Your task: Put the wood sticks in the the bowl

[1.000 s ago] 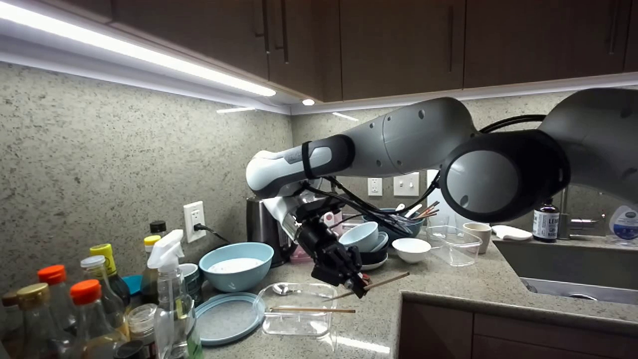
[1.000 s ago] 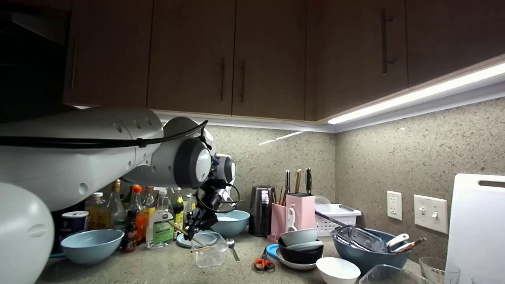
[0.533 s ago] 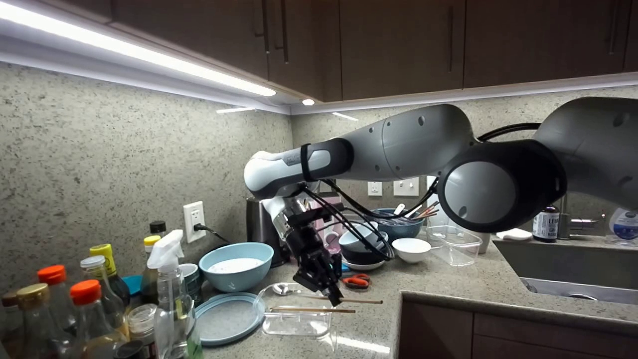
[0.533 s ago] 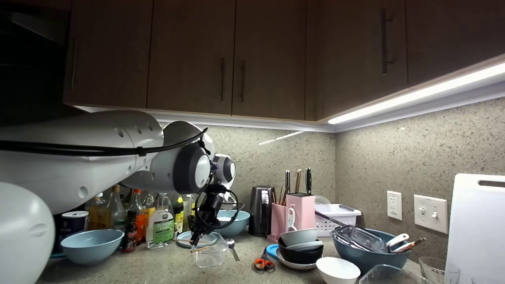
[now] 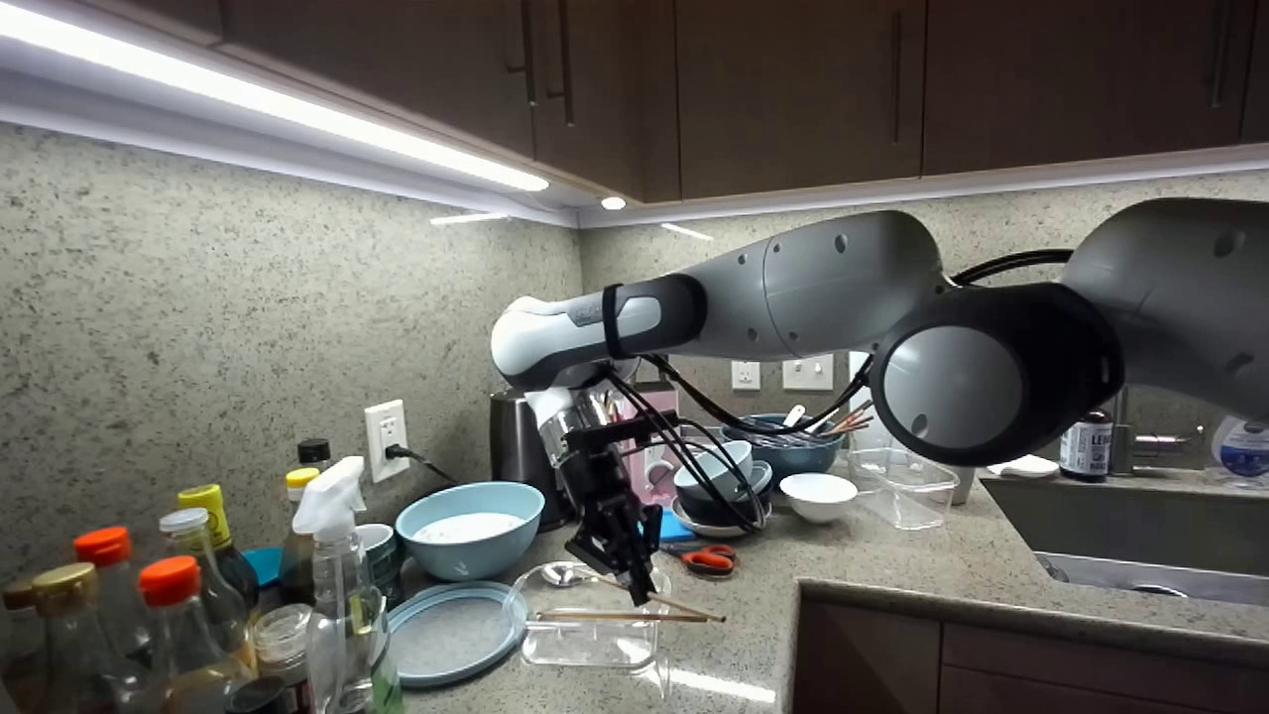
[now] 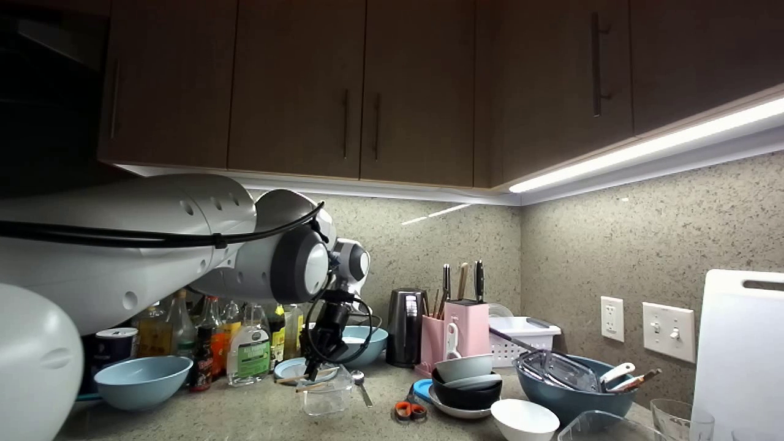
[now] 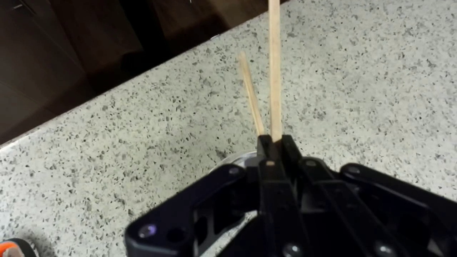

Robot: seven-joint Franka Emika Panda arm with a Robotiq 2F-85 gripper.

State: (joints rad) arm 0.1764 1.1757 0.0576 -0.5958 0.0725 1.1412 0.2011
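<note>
My gripper [image 5: 642,593] is shut on a thin tan wood stick [image 5: 686,607], which sticks out on both sides of the fingers. In the wrist view the fingertips [image 7: 274,141] pinch this held stick [image 7: 275,71]. A second wood stick [image 5: 575,615] lies across the clear plastic container just below; it also shows in the wrist view [image 7: 252,96]. The gripper is low over that container, in an exterior view [image 6: 311,372] too. The large light-blue bowl [image 5: 470,545] with a pale inside stands to the left and behind the gripper; the arm partly covers it in an exterior view [image 6: 367,349].
A spoon lies on the counter beside the clear container [image 5: 590,650]. A flat light-blue plate [image 5: 456,635] and a spray bottle [image 5: 342,595] stand left. Scissors [image 5: 709,560], stacked bowls [image 6: 468,389] and a kettle [image 6: 406,327] are nearby. Another light-blue bowl [image 6: 144,383] stands beside the bottles.
In an exterior view my gripper has moved left and slightly down with the held stick. The stick has turned from sloping up rightward to sloping down rightward. The scissors have come into sight.
</note>
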